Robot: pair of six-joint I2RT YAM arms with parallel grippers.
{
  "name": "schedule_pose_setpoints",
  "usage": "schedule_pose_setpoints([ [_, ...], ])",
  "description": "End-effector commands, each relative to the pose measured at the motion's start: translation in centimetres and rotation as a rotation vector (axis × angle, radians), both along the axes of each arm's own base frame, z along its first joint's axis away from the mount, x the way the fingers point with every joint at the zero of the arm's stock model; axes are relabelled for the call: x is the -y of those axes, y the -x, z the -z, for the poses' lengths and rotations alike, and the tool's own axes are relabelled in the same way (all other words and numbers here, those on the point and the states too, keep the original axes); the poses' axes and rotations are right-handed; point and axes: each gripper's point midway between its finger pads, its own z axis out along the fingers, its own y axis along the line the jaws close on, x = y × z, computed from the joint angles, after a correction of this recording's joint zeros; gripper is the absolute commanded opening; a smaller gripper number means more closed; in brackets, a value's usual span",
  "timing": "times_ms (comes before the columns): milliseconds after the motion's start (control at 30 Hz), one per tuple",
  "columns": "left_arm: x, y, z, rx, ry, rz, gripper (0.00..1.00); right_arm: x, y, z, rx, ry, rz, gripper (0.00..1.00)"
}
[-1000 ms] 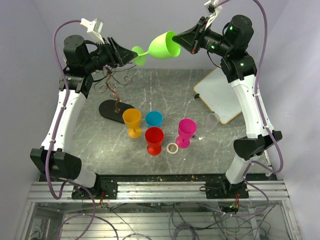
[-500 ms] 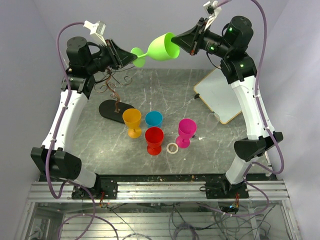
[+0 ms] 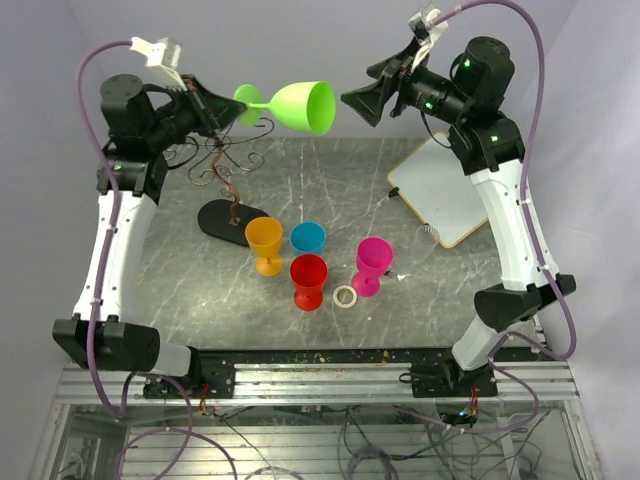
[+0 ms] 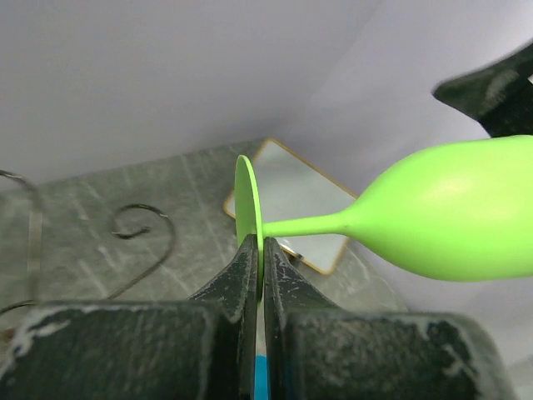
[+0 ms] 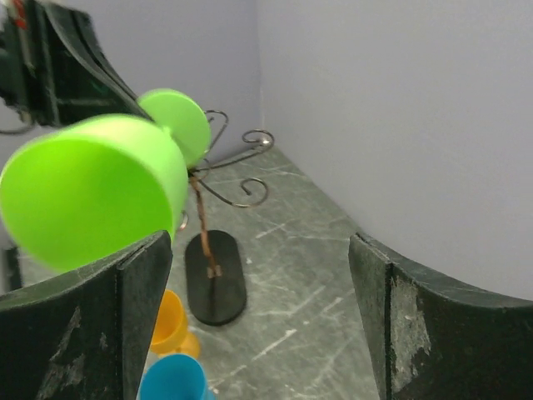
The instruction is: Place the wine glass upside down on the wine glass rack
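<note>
glass (image 3: 290, 105) was midair, sideways, above rack (image 3: 228, 175) | left gripper (image 3: 228, 110) pinched its foot | right gripper (image 3: 358, 103) wide, empty, apart | remaining: invert, hang on rack

White-shelled left arm (image 3: 110, 245) and right arm (image 3: 510, 228), black joints (image 3: 125, 100), looping purple cables (image 3: 84, 70), green lights (image 3: 490, 128), black pincer fingers (image 5: 83, 325) apparently scuffed

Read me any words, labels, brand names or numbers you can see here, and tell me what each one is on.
None: no readable text in any view.
The green wine glass and the white board are blank, and the wine glass rack shows no label.
</note>
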Motion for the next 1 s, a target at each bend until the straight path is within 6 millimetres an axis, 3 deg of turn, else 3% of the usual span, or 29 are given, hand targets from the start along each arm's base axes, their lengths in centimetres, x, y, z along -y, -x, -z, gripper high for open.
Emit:
schedule_pose_setpoints([
  [0, -4.7, 0.9, -3.9, 0.134, -0.087, -0.187, 0.07, 2.5, 0.6, -0.5, 0.072, 0.082, 0.117, 0.88],
  [100, -7.3, 1.5, -5.4, 0.214, -0.206, -0.333, 0.07, 3.7, 0.3, 0.3, 0.083, 0.141, 0.179, 0.98],
  [133, -9.2, 1.4, -5.9, 0.238, -0.26, -0.421, 0.07, 4.2, 0.1, 1.1, 0.079, 0.177, 0.203, 0.99],
  [333, -17.0, 3.4, -8.5, 0.3, -0.493, -0.775, 0.07, 6.6, -0.4, 6.0, 0.059, 0.359, 0.292, 1.0],
  [567, -26.6, 7.5, -11.0, 0.307, -0.768, -1.175, 0.07, 8.5, -0.2, 11.9, -0.032, 0.498, 0.333, 1.0],
  [733, -31.0, 8.7, -10.6, 0.223, -0.986, -1.343, 0.07, 9.0, -0.1, 14.7, -0.065, 0.543, 0.341, 1.0],
  [967, -34.5, 6.0, -7.4, 0.067, -1.249, -1.399, 0.07, 8.7, -0.2, 19.6, -0.084, 0.599, 0.282, 1.0],
])
